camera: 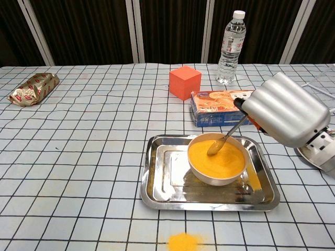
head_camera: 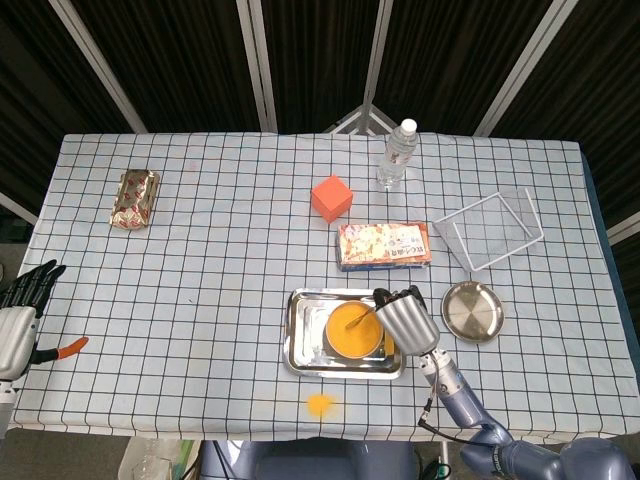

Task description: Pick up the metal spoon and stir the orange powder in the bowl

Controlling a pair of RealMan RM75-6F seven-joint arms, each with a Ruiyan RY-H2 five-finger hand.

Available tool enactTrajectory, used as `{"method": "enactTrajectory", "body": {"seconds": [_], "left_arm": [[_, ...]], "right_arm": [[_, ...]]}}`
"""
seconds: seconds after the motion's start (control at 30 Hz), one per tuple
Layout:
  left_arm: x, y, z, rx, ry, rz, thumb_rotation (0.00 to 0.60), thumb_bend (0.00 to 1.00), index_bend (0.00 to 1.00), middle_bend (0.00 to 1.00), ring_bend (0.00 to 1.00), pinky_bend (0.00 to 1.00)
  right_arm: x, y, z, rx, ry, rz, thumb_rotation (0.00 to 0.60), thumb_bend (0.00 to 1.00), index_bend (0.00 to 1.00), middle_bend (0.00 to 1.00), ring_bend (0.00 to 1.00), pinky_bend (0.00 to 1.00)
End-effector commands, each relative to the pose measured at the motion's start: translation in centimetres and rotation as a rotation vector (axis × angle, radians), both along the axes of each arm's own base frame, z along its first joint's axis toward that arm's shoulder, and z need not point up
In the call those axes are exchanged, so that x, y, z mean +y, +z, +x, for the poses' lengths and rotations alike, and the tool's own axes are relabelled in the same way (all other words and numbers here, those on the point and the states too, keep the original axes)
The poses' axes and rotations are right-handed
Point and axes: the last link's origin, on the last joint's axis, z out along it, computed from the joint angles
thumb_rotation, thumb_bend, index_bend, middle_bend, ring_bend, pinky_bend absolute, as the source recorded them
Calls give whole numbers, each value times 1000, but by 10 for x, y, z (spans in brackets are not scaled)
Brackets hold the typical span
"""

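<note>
A white bowl point(camera: 216, 177) point(head_camera: 345, 349) full of orange powder point(camera: 220, 158) stands in a steel tray point(camera: 162, 183) point(head_camera: 300, 335) near the table's front edge. My right hand point(camera: 282, 116) point(head_camera: 403, 318) hovers just right of the bowl and grips the handle of the metal spoon point(camera: 223, 140) point(head_camera: 362, 319). The spoon slants down to the left, its tip in the powder toward the far side of the bowl. My left hand point(head_camera: 18, 312) hangs off the table's left edge with its fingers spread, holding nothing.
Spilled orange powder point(camera: 183, 241) lies in front of the tray, with more inside the tray's right end. Behind it are a snack box point(camera: 225, 107), an orange cube point(camera: 184, 82) and a water bottle point(camera: 231, 48). A round metal plate point(head_camera: 472, 312), wire basket point(head_camera: 488, 230) and foil packet point(head_camera: 134, 198) also sit here.
</note>
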Motion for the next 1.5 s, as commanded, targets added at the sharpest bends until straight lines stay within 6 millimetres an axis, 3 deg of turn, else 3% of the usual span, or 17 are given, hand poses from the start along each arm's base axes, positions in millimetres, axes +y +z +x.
{"method": "enactTrajectory", "body": {"seconds": [0.03,0.2,0.8,1.5], "left_arm": [[0,0,0,0,1,1,600,0,0,0,0,0],[0,0,0,1,0,0,600,0,0,0,0,0],[-1,-2,2,6,-7,-3,600,0,0,0,0,0],[0,-1,1,4,2,-3,600,0,0,0,0,0]], "right_arm": [[-3,1,-1,8,-2,-6,600,743,813,1000,1000,974],[-4,4,-4,21,-3,-10,600,743,813,1000,1000,974],[25,10,-7,29,37,28,600,744,813,1000,1000,974],[16,-5,-13,4,-40,47,600,743,815,1000,1000,974]]}}
